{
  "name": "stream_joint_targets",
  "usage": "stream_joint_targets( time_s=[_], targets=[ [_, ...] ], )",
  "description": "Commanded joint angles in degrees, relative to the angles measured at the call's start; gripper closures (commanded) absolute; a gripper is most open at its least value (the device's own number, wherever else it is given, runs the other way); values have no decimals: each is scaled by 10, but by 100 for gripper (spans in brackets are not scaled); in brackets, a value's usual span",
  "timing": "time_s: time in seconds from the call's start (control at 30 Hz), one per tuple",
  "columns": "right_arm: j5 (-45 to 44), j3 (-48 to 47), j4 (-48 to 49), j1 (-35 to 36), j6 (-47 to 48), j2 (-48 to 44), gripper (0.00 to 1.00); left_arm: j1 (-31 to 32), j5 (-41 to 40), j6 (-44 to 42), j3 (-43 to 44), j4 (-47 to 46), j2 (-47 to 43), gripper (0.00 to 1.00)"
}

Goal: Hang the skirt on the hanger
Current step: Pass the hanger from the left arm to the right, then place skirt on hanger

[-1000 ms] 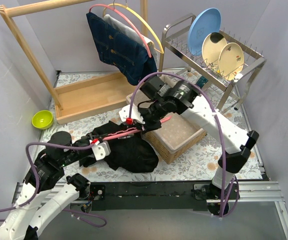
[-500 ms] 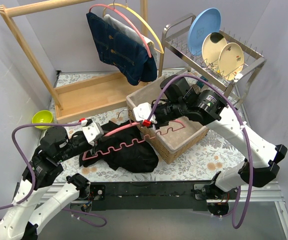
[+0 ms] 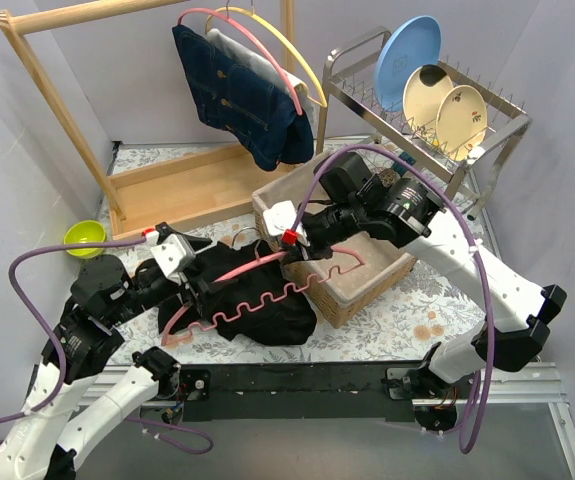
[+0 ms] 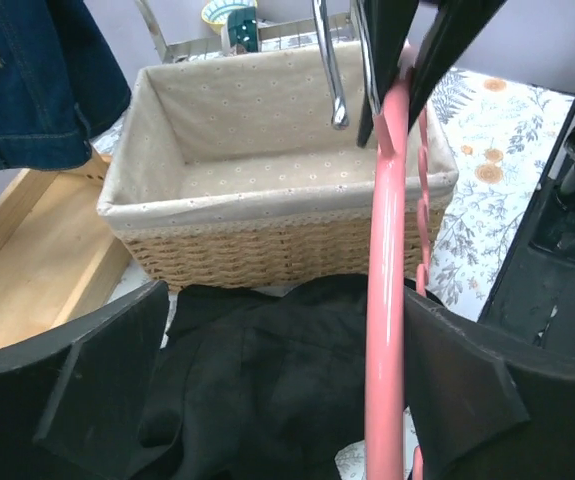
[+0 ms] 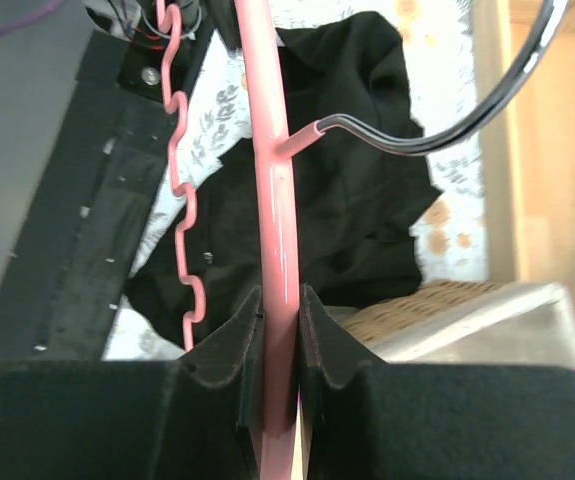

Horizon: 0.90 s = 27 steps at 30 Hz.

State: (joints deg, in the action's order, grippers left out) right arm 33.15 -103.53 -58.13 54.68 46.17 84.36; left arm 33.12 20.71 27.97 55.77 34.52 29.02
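Our right gripper (image 5: 277,300) is pinched tight on the top bar of the pink hanger (image 5: 275,200), close to its metal hook (image 5: 467,125). Our left gripper (image 4: 282,380) is wide open and holds nothing. The pink bar runs between its two fingers, nearer the right one, and we cannot see it touch either.

The black skirt (image 3: 267,315) is not on the hanger yet. It lies in a crumpled heap on the table, under the left gripper and under the hanger. The wicker basket (image 4: 267,250) sits just past the skirt, in front of the left gripper and below the right one.

We think some things could go wrong here. Only one gripper holds the hanger, and at one spot, so the long bar could tip or swing if we move fast. The left fingers are very near the bar and could knock it. The wavy bottom bar hangs low over the skirt and could catch in the cloth. The hook could snag the basket rim. The skirt is soft and bunched up, so we might grab the wrong part.
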Motion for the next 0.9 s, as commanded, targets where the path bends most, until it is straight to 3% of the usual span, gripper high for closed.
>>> stream_joint_targets(
  time_s=[0.0,0.17,0.4,0.47,0.63,0.87],
  targets=[
    [59,12,62,-66,-106,-24,99,-3,-51,57,46,-16,6,6],
    [45,78,213,-170,-263,-79,99,-3,-136,164,58,-6,-26,2],
    [-18,192,390,-274,-436,-178,99,-3,-120,291,20,5,-51,2],
    [31,196,410,-292,-457,-181,99,-3,-113,328,-1,5,-47,3],
    [131,224,476,-331,-556,-177,99,-3,-103,387,-57,-2,31,7],
    [112,265,504,-333,-584,-187,99,-3,-106,421,-21,-5,187,19]
  ],
)
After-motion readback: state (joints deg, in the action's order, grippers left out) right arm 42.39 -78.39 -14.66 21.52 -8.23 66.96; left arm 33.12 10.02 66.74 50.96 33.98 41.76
